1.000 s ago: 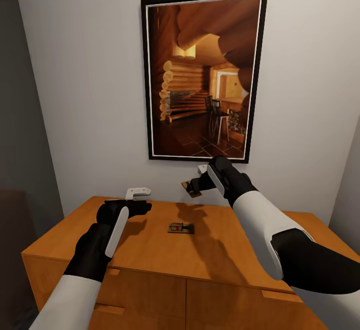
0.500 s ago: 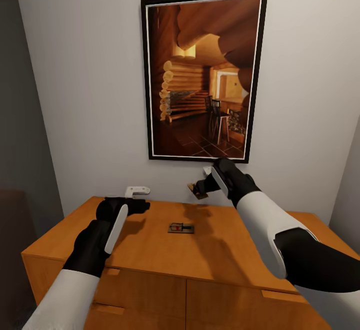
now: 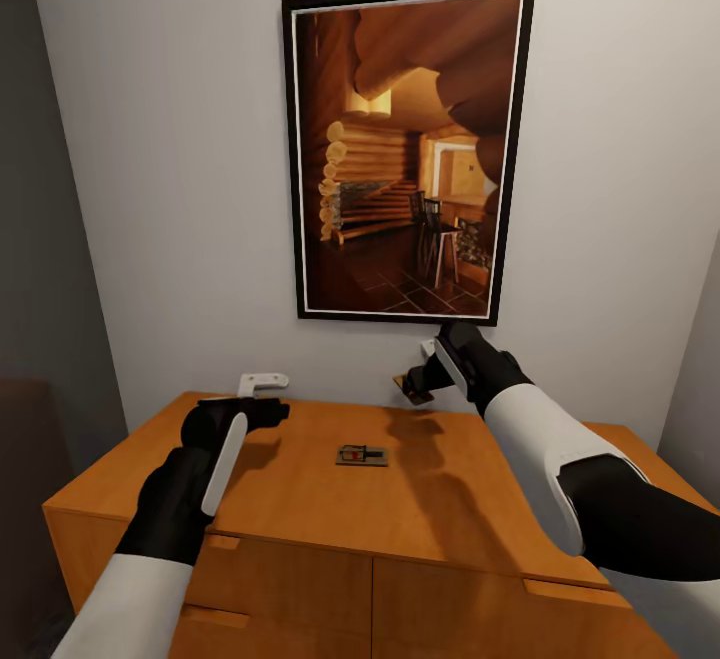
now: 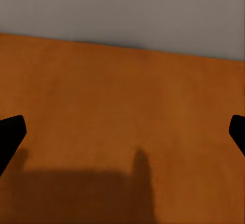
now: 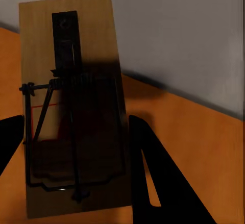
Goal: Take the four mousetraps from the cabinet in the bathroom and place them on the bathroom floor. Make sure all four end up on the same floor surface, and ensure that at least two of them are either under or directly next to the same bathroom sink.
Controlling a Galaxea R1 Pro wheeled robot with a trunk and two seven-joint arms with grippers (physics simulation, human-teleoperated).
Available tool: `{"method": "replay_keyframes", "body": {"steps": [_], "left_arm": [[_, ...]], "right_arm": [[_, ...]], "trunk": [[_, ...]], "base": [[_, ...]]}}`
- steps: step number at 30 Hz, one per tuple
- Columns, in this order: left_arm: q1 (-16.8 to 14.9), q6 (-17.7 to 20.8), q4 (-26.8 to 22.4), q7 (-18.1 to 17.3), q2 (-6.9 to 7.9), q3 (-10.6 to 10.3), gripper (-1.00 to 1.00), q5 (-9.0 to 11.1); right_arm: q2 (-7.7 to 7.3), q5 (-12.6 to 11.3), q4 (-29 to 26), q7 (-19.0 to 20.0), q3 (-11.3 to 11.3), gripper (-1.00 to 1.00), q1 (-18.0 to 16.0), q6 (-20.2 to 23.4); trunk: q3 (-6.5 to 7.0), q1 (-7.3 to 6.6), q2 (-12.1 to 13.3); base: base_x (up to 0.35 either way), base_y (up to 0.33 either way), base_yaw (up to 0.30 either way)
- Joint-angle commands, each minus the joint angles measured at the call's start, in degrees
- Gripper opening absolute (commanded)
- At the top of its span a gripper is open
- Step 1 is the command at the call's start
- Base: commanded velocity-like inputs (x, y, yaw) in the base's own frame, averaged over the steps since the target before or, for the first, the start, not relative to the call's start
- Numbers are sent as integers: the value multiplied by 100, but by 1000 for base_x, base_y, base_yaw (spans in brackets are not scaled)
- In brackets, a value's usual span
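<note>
Head view: the right gripper (image 3: 418,385) is holding a mousetrap (image 3: 412,388) above the cabinet (image 3: 300,499); another trap (image 3: 361,455) is lying on top.
Left wrist view: jaws standing apart, empty.
Right wrist view: jaws clamped on the board; advise carrying level to the floor.

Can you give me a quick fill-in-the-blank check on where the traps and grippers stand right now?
1. The right gripper holds one mousetrap up in front of the ____.
2. A second mousetrap lies flat on top of the ____.
3. The left gripper hovers over the cabinet with its fingers ____ and nothing between them.
4. The framed picture on the wall shows the inside of a ____ cabin.

Missing words: wall; cabinet; open; log
</note>
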Motion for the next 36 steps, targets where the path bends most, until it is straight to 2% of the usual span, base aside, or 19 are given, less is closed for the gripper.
{"method": "replay_keyframes", "body": {"steps": [1, 10, 21, 24, 27, 31, 33, 34, 36], "left_arm": [[-4, 22, -38, 90, -1, -3, 100, 61], [-2, 250, -144, 379, -5, 7, 100, 68], [-2, 360, -135, 370, 16, 19, 100, 114], [-2, 366, -128, 357, 52, 14, 100, 153], [-2, 417, -116, 334, 119, 11, 100, 309], [-2, 417, -106, 173, 324, 1, 100, 718], [-2, 417, -103, -106, 582, -69, 100, 967], [-2, 417, -102, -193, 654, -95, 100, 1007], [-2, 417, -101, -599, 938, -198, 100, 1101]], "right_arm": [[-5, 14, -5, 35, 20, -100, -5, 22], [-17, 28, -4, 25, 20, -100, -4, 22], [-23, 21, 1, 26, 20, -100, -4, 22], [-44, 20, 9, 25, 20, -100, -4, 22], [-126, 22, 3, 26, 20, -100, 1, 22], [-267, 20, 4, 30, 20, -100, 3, 22], [-359, 15, 6, 33, 20, -100, 4, 22], [-373, 15, 11, 33, 20, -100, 4, 22], [-422, 12, 29, 35, 20, -100, 4, 22]], "trunk": [[-7, 0, -4], [8, 0, -4], [39, 0, -4], [48, 0, -4], [58, 0, -4], [73, 0, -4], [81, 0, -4], [85, 0, -4], [93, 0, -4]], "base": [[0, 0, 0], [0, 0, -163], [0, 0, -278], [0, 0, -283], [0, 0, -283], [0, 0, -283], [0, 0, -283], [0, 0, -283], [0, 0, -283]]}}
